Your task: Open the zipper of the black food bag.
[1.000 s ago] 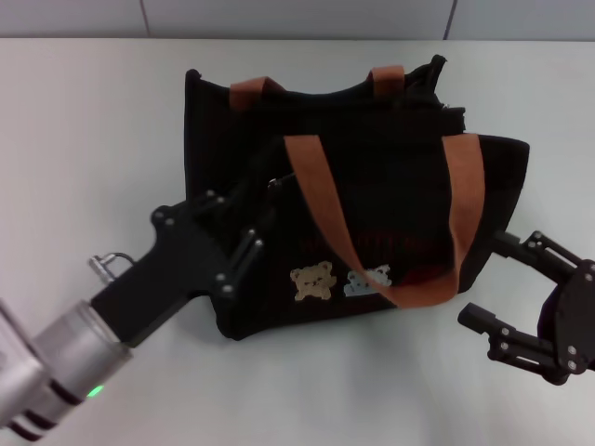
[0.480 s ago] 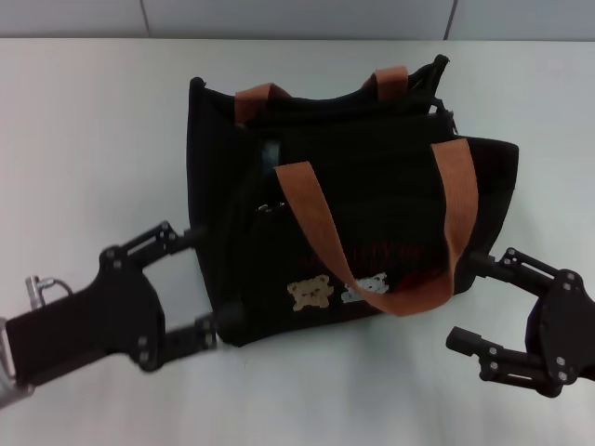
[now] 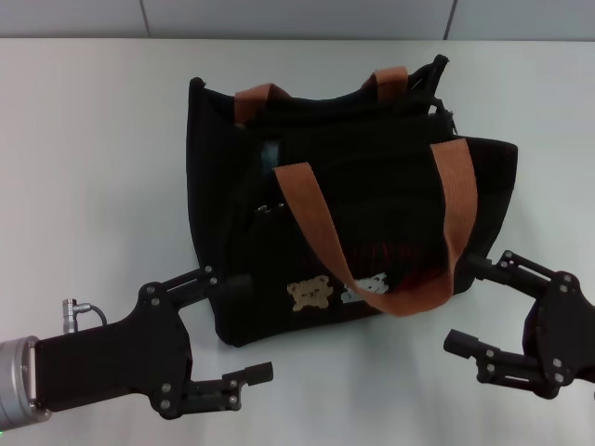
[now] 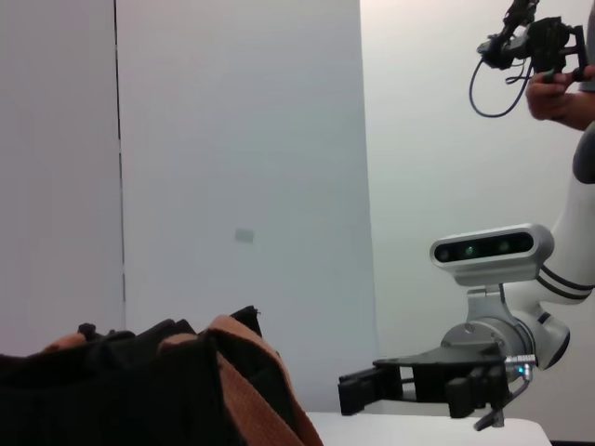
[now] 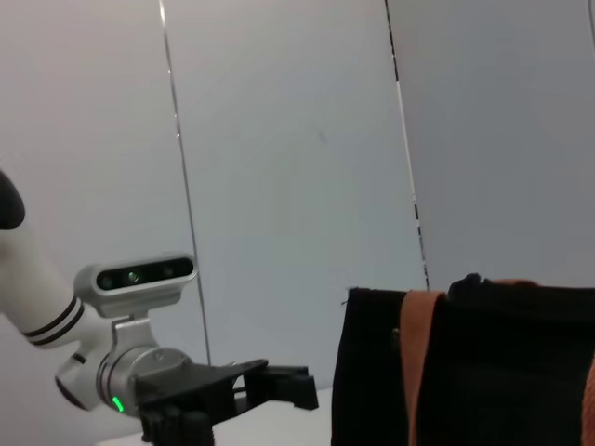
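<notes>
Head view first: your black food bag (image 3: pixel 358 200) stands upright on the white table (image 3: pixel 93 139), roughly centred, with one orange-brown handle (image 3: pixel 372 246) draped down its front over the bear patches (image 3: pixel 311 293). The bag's top looks parted between its two walls, but you cannot pick out the zipper or its pull against the black fabric. Your left gripper (image 3: pixel 240 327) sits low at the bag's near left corner, jaws spread wide and holding nothing; its upper finger reaches the bag's side, the lower one is clear of it. Your right gripper (image 3: pixel 479 302) is at the near right corner, also spread wide and empty, with its far finger right at the bag's edge.

Left wrist view: you see the bag's rim and an orange-brown handle (image 4: pixel 256 386) in the foreground, and the right gripper (image 4: pixel 372 390) beyond it, empty.

Right wrist view: the bag's side wall (image 5: pixel 483 372) fills the lower corner with a handle strap (image 5: pixel 420 372) running down it, and the left gripper (image 5: pixel 284 386) stands beside it, not touching.
</notes>
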Robot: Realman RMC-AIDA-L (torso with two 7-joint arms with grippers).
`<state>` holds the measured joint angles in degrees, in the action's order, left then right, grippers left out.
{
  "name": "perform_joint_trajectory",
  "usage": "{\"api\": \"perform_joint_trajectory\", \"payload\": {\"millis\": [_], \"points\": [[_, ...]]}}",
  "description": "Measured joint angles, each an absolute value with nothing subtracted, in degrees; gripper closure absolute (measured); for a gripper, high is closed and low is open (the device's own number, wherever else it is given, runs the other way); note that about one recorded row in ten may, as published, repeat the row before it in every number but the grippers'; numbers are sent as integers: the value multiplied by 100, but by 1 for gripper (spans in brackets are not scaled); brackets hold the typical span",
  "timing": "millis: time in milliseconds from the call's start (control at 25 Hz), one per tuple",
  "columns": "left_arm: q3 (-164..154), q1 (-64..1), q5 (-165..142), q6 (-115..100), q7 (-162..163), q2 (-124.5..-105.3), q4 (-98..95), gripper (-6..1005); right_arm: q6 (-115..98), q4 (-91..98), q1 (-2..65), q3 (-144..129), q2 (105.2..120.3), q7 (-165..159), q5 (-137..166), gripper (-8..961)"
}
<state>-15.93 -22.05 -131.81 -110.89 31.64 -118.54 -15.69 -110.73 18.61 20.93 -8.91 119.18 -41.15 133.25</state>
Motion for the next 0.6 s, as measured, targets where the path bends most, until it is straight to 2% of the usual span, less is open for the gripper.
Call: {"api": "perform_joint_trajectory", "payload": {"millis": [600], "points": [[-1561, -2172, -13136, -11073, 3105, -11857, -1570, 170, -10827, 1794, 2174, -950, 11944, -4066, 13282, 127]]}}
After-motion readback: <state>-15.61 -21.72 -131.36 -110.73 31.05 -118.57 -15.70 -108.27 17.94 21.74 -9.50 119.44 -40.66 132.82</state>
